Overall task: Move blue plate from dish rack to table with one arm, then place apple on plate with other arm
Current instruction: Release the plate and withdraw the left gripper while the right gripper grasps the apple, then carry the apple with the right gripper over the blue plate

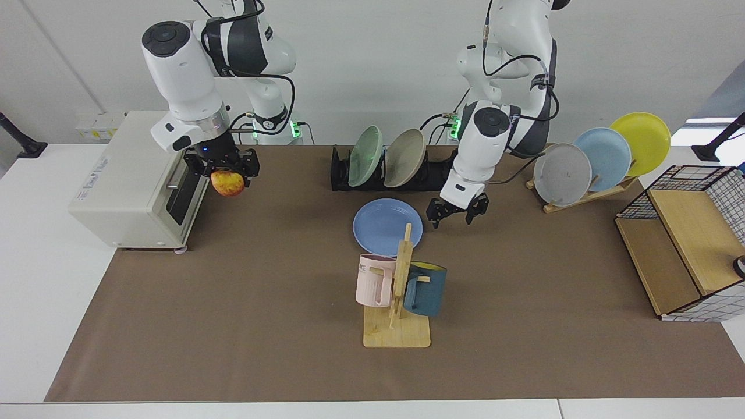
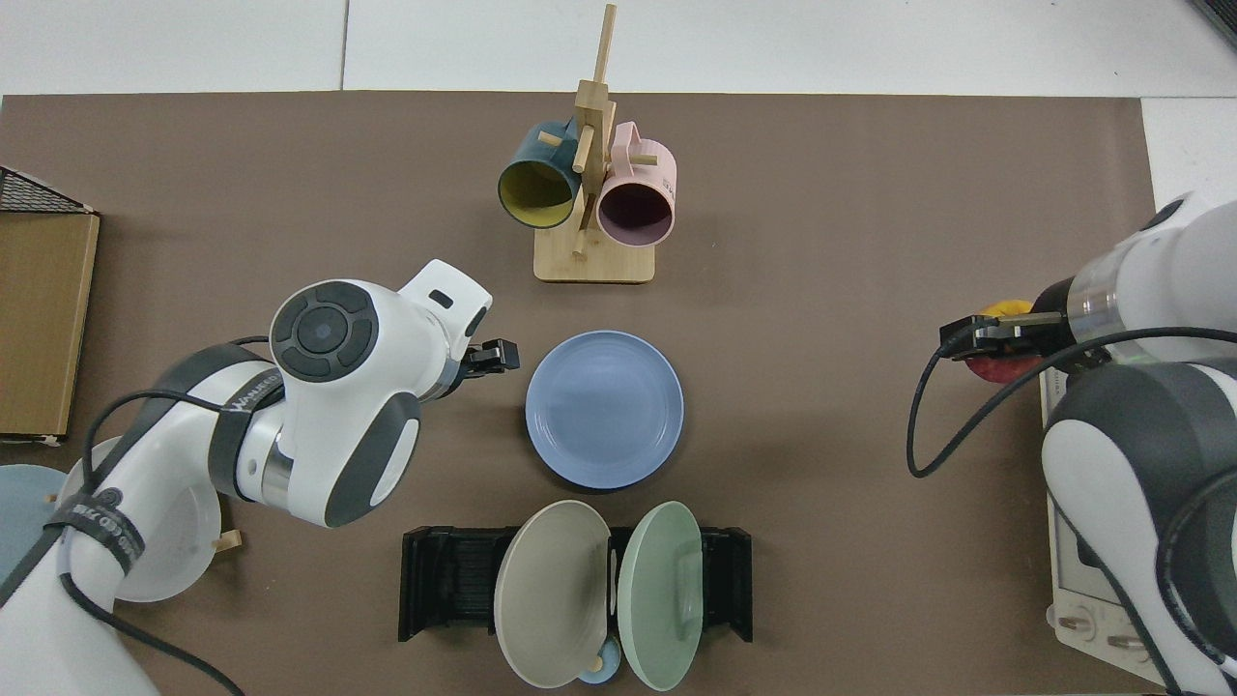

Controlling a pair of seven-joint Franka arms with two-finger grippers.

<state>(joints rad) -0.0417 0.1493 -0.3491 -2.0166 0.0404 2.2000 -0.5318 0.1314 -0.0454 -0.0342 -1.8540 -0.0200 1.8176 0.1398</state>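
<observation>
The blue plate (image 1: pixel 387 225) (image 2: pixel 605 409) is lying flat on the brown mat (image 1: pixel 262 326) (image 2: pixel 821 193) of the worktop (image 1: pixel 35 279), out of the dish rack (image 1: pixel 340 171) (image 2: pixel 435 580) and just in front of it. A wooden mug tree (image 1: pixel 398 302) (image 2: pixel 591 184) is standing near the plate's other side, carrying a pink mug (image 1: pixel 373 280) (image 2: pixel 636 200) and a dark teal mug (image 1: pixel 426 289) (image 2: pixel 532 187).

Two plates are sitting upright in the rack: a pale green plate (image 1: pixel 365 156) (image 2: pixel 662 594) and a beige plate (image 1: pixel 404 157) (image 2: pixel 551 592).

The left claw (image 1: pixel 457 211) (image 2: pixel 493 358) is hovering just beside the blue plate, apart from its rim, with its fingers spread and gripping nothing.

The apple (image 1: pixel 227 183) (image 2: pixel 1000 338) is hanging in the air, pinched in the right claw (image 1: pixel 224 166) (image 2: pixel 995 335), well apart from the blue plate. It is hanging close to the front of a cream toaster oven (image 1: pixel 131 186) (image 2: pixel 1092 580) at the mat's edge.

On the far side of the left arm, a slanted wooden plate stand (image 1: pixel 588 195) is holding a grey plate (image 1: pixel 562 174) (image 2: pixel 155 532), a sky-blue plate (image 1: pixel 602 151) and a yellow plate (image 1: pixel 640 142). A wire-sided wooden basket (image 1: pixel 687 250) (image 2: pixel 43 319) is sitting at the worktop's end.
</observation>
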